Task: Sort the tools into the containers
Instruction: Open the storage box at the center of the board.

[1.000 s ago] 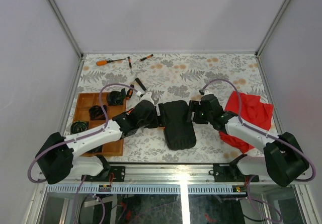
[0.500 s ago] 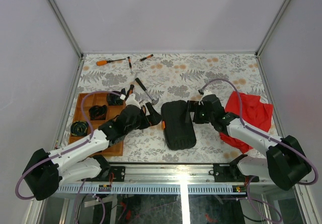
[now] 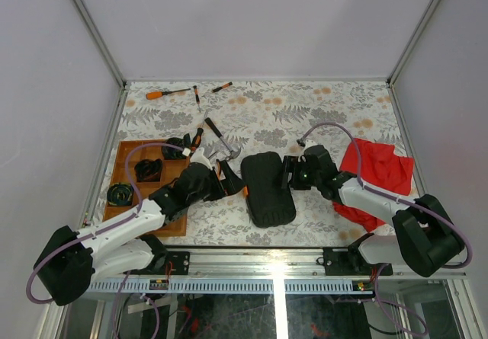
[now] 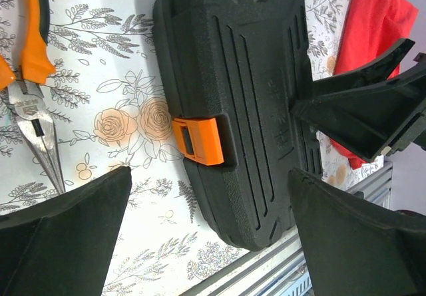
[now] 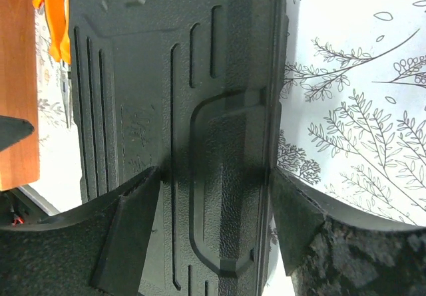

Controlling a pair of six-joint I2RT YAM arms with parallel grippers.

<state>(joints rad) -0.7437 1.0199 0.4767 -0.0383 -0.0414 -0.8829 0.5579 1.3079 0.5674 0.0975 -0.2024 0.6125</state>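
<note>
The black ribbed tool case [image 3: 267, 189] lies shut on the table, its orange latch [image 4: 200, 140] facing left. My right gripper [image 3: 289, 173] is shut on the case's right edge; in the right wrist view its fingers [image 5: 133, 223] press either side of a ribbed strip of the case [image 5: 219, 110]. My left gripper [image 3: 230, 177] hovers open just left of the latch, holding nothing [image 4: 210, 176]. Orange-handled pliers [image 4: 26, 76] lie beside it. A slim hammer [image 3: 221, 141] lies behind. The wooden tray [image 3: 130, 152] sits at the left with dark items in its compartments.
An orange screwdriver [image 3: 164, 93] and two small drivers [image 3: 197, 95] [image 3: 222, 87] lie at the table's back left. A red cloth [image 3: 380, 173] is bunched under the right arm. The table's near metal rail [image 4: 319, 269] runs just below the case.
My left gripper has pulled back left off the case and opened wide, uncovering the latch. My right gripper loosened, then closed on the case's right edge again; the case shifted slightly left.
</note>
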